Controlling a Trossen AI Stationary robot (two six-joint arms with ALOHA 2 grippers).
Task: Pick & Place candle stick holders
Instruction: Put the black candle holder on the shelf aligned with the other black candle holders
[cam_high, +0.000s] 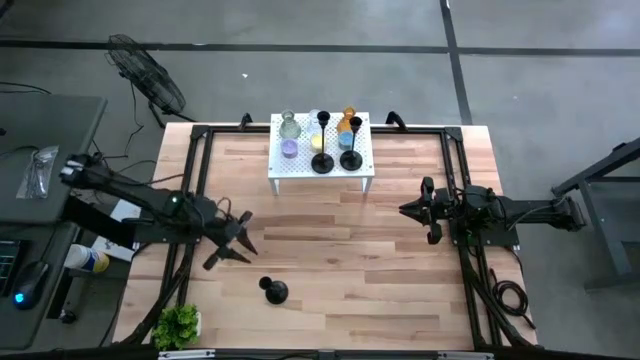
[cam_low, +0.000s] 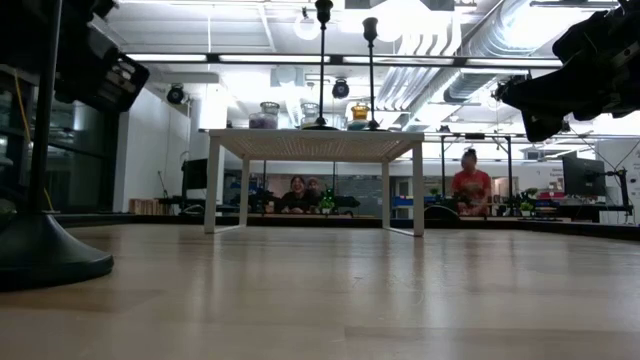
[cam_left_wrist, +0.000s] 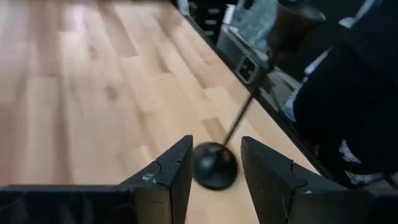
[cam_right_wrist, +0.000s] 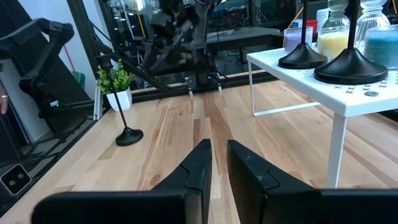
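Note:
One black candle stick holder (cam_high: 272, 290) stands upright on its round base on the wooden table, near the front left. My left gripper (cam_high: 243, 240) hovers open a little to the far left of it. In the left wrist view the holder's base (cam_left_wrist: 215, 165) shows just beyond the gap between the open fingers, apart from them. Two more black holders (cam_high: 322, 160) (cam_high: 351, 158) and several glass cups (cam_high: 289, 128) stand on the white stand (cam_high: 300, 172) at the far middle. My right gripper (cam_high: 408, 210) waits shut at the right, holding nothing.
A small green plant (cam_high: 178, 325) in a white pot sits at the table's near left corner. Black frame rails (cam_high: 195, 180) run along the table's left and right sides. Bare wood lies between the stand and the near edge. People sit in the room behind the table.

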